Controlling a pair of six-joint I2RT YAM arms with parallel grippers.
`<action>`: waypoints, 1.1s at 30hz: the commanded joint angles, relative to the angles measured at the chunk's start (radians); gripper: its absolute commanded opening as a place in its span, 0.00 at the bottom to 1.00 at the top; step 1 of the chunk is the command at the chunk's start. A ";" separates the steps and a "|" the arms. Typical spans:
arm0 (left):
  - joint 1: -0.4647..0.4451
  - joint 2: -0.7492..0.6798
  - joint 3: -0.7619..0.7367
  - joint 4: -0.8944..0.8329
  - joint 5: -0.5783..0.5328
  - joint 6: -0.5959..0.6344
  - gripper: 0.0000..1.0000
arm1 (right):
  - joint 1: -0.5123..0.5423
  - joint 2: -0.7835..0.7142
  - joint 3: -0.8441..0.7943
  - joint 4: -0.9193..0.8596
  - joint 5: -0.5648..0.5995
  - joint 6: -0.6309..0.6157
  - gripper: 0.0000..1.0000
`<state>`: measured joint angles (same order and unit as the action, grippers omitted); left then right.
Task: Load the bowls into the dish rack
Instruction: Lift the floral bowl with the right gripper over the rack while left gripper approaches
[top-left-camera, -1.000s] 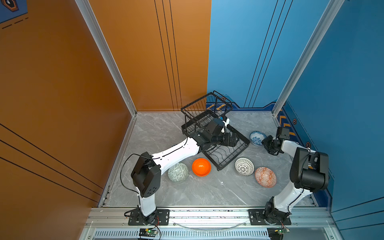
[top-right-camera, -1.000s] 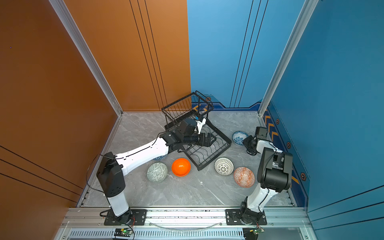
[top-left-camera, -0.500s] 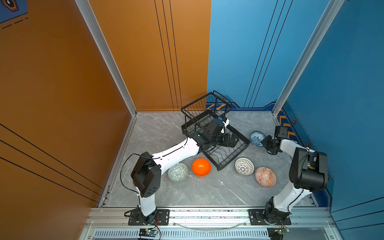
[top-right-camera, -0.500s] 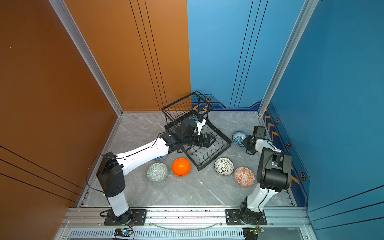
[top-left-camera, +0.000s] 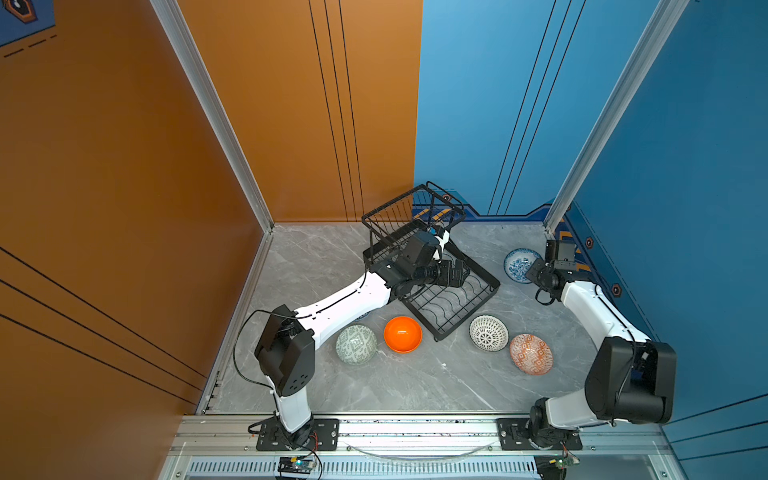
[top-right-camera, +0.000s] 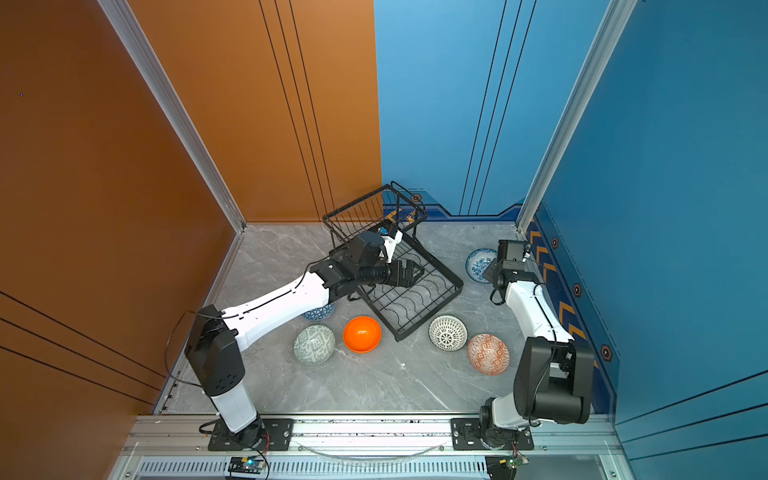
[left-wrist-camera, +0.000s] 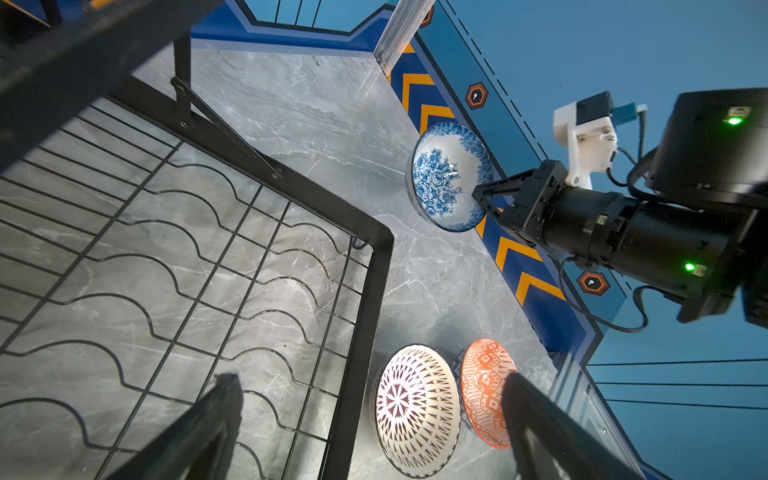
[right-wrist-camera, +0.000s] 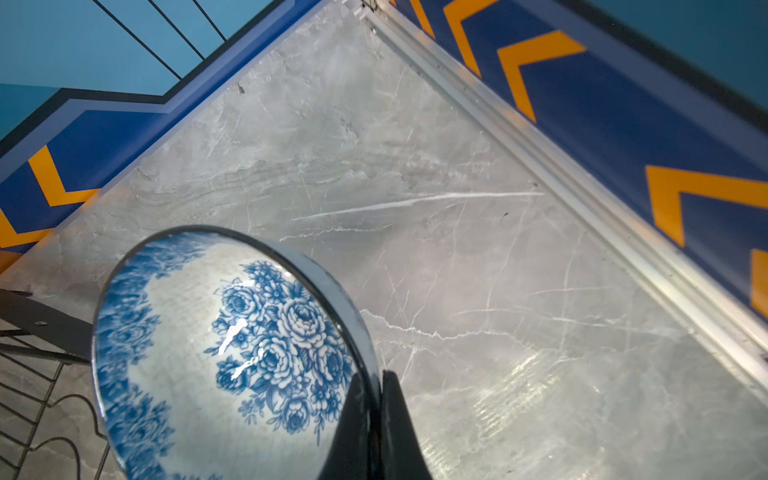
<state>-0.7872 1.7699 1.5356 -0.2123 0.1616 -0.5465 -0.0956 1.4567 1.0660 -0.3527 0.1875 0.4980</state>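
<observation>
The black wire dish rack (top-left-camera: 453, 291) stands at the centre with nothing in its slots (left-wrist-camera: 174, 266). My left gripper (top-left-camera: 459, 272) hangs open over the rack's base, its fingers (left-wrist-camera: 224, 399) wide apart. My right gripper (right-wrist-camera: 376, 374) is shut on the rim of the white-blue floral bowl (right-wrist-camera: 216, 353), near the right wall (top-left-camera: 519, 265). On the floor in front of the rack lie the orange bowl (top-left-camera: 402, 333), pale green bowl (top-left-camera: 356, 344), black-lattice bowl (top-left-camera: 488, 332) and red-orange bowl (top-left-camera: 531, 354). A blue patterned bowl (top-right-camera: 319, 311) peeks out under my left arm.
The rack's raised basket (top-left-camera: 411, 216) stands at its far end, above my left wrist. Blue wall with orange chevrons (right-wrist-camera: 665, 137) runs close behind the floral bowl. An aluminium rail (top-left-camera: 415, 428) borders the front of the grey marble floor (top-left-camera: 415, 386).
My right gripper has closed onto the floral bowl's rim. The left arm has stayed open over the rack.
</observation>
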 joint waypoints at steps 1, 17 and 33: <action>0.019 -0.061 -0.039 0.007 0.016 -0.009 0.98 | 0.099 -0.058 0.044 -0.044 0.196 -0.120 0.00; 0.187 -0.314 -0.340 0.172 0.101 -0.165 0.98 | 0.580 -0.017 0.063 0.091 0.554 -0.456 0.00; 0.174 -0.313 -0.454 0.123 0.072 -0.176 0.98 | 0.629 0.197 0.163 -0.078 0.267 -0.156 0.00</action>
<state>-0.6037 1.4551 1.0882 -0.0551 0.2493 -0.7418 0.5388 1.6444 1.2095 -0.4065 0.5350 0.2348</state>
